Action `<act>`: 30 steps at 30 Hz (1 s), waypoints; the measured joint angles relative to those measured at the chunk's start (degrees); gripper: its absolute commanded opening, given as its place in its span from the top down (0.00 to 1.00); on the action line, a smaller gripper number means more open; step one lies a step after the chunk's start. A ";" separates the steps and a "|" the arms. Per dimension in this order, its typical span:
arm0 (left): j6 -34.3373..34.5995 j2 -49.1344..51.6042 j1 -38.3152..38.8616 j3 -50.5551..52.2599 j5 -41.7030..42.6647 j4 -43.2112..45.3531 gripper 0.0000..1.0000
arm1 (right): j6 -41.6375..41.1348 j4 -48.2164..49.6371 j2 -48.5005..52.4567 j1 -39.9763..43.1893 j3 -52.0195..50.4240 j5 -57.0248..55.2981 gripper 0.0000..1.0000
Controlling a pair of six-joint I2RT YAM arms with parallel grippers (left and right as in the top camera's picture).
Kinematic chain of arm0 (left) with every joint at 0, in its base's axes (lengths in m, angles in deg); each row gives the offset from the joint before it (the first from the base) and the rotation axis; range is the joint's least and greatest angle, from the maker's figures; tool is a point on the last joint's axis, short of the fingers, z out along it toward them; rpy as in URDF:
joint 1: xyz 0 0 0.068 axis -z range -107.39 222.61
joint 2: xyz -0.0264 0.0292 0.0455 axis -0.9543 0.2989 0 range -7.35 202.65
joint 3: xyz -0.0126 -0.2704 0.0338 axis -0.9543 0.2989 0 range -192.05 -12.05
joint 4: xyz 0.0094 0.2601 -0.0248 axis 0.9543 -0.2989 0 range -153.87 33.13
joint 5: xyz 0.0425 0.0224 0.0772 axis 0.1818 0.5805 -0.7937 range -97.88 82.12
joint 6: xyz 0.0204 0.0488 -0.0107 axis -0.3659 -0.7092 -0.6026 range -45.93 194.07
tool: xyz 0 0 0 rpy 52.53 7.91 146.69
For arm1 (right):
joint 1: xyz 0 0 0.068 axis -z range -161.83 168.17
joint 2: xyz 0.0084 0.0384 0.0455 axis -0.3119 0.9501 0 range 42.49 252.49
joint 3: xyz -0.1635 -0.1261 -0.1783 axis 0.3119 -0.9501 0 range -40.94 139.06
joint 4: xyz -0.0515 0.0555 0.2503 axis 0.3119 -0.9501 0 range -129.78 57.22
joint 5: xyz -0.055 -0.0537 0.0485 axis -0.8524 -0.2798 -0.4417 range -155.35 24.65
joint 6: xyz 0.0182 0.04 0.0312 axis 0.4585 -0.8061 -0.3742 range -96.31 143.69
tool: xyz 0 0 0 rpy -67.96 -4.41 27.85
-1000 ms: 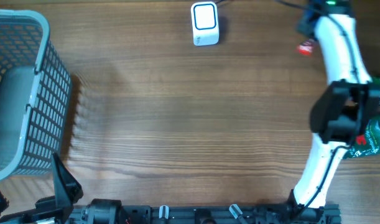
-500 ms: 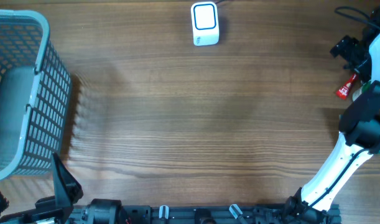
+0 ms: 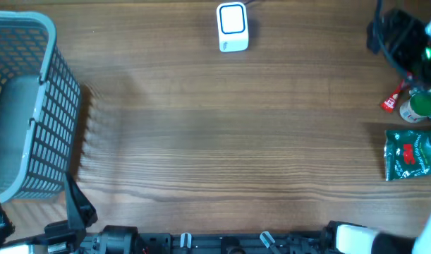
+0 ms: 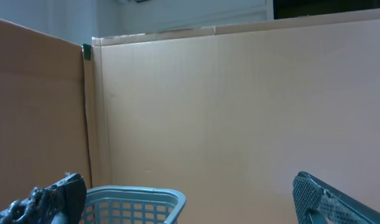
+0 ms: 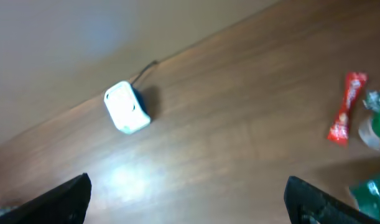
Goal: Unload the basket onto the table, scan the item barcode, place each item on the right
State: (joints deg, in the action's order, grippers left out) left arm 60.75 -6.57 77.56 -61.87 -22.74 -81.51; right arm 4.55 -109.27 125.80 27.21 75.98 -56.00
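Items are sitting at the right edge of the worktop (image 3: 201,141): green packet (image 3: 413,154), red sachet (image 3: 393,99), green-capped bottle (image 3: 420,107), another packet, all well apart from the white scanner (image 3: 232,27). Right claw (image 5: 190,202) and left claw (image 4: 190,202) are both hanging spread, gripping nothing. My worry: that flat packet sliding off the edge during a pinch, or its barcode ending up facing away.

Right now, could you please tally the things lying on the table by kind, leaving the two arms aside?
Basket: 1
Scanner: 1
Red sachet: 1
Green packet: 1
Green-topped container: 1
Other packet: 1
Total: 6
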 measured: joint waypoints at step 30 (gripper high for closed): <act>-0.02 -0.11 0.00 0.15 0.00 -4.17 0.00 | -3.91 55.91 -68.28 -0.11 -84.06 3.19 0.00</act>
State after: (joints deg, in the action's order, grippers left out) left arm 60.73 -6.68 77.56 -61.72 -22.74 -85.69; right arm 0.64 -53.36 57.52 27.10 -8.08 -52.81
